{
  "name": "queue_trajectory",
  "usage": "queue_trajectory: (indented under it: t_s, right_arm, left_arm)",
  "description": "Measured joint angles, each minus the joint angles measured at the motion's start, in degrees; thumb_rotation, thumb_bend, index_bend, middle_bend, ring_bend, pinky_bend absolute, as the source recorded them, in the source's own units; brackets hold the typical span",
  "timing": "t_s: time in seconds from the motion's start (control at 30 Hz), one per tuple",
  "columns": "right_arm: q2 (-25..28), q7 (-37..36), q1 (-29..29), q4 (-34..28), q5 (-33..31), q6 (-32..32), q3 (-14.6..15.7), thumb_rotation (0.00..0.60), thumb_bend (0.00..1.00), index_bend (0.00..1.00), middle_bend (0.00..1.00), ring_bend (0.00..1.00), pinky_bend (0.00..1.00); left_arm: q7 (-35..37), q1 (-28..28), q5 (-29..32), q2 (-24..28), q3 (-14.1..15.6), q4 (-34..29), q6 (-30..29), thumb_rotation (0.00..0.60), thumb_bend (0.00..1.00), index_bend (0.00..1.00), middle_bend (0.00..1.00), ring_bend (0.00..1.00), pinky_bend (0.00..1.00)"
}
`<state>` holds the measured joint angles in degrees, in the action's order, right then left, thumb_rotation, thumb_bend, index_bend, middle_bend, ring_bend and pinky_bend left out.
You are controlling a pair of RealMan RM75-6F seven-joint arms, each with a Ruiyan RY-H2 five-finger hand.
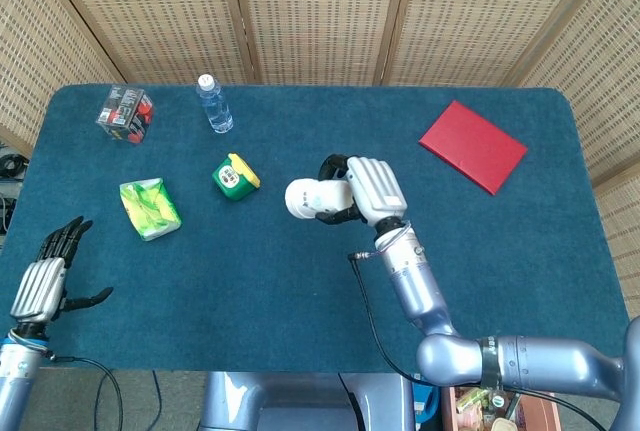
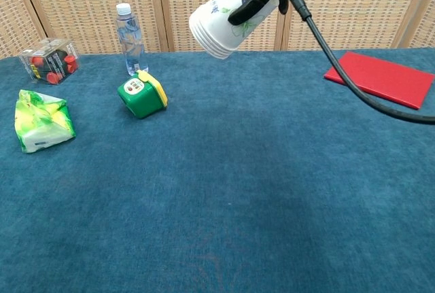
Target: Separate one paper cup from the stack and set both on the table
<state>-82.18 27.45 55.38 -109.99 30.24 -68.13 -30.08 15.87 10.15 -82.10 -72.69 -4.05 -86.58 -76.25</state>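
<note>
The right hand [image 1: 372, 191] holds the stack of paper cups [image 1: 308, 200] above the table [image 1: 300, 291], right of the small box [image 1: 235, 176]. Behind that box stands the water bottle [image 1: 214, 104]; the snack packet [image 1: 150, 208] lies to its left, the clear case [image 1: 126, 113] at the far left corner, the notebook [image 1: 472, 146] far right. The left hand [image 1: 45, 281] is over the table, near its left edge.

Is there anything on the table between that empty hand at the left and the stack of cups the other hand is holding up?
Nothing visible blocks it. The left hand sits open at the table's near-left edge, and the right hand holds the cup stack in the air. The green-yellow packet and green box lie farther back, off that line.
</note>
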Motion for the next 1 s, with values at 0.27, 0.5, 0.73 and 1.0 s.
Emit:
queue_trajectory:
  t_s: [0.27, 0.5, 0.73, 1.0]
  right_arm:
    - [1.05, -1.33, -0.2, -0.56, -0.14, -0.07, 0.87, 0.6, 0.17, 0.7, 0.58, 0.43, 0.68]
    - [1.94, -2.21, -0.35, -2.09, 0.18, -0.57, 1.38, 0.6, 0.17, 0.7, 0.58, 0.43, 0.68]
    - [2.72, -2.53, -0.21, -3.41, 0.47, -1.39, 1.91, 0.6, 0.17, 0.7, 0.58, 0.43, 0.68]
    - [2.75, -3.25, 0.0, -3.05, 0.55, -1.28, 2.52, 0.6, 0.17, 0.7, 0.58, 0.43, 0.68]
  left_arm:
    - [25.58, 4.12, -2.25, -4.95, -2.57, 0.63, 2.4, 0.6, 0.19, 0.05, 0.0, 0.0, 0.0]
    - [37.77, 9.89, -1.9, -11.21, -6.56, 2.57, 5.95, 0.6, 0.18, 0.23, 0.0, 0.0, 0.0]
    - [45.55, 14.37, -0.75, -15.65, -9.21, 4.93, 9.12, 0.6, 0.19, 0.3, 0.0, 0.0, 0.0]
    - [49.62, 17.75, 0.17, -20.33, -10.12, 6.91, 11.42, 0.6, 0.19, 0.37, 0.0, 0.0, 0.0]
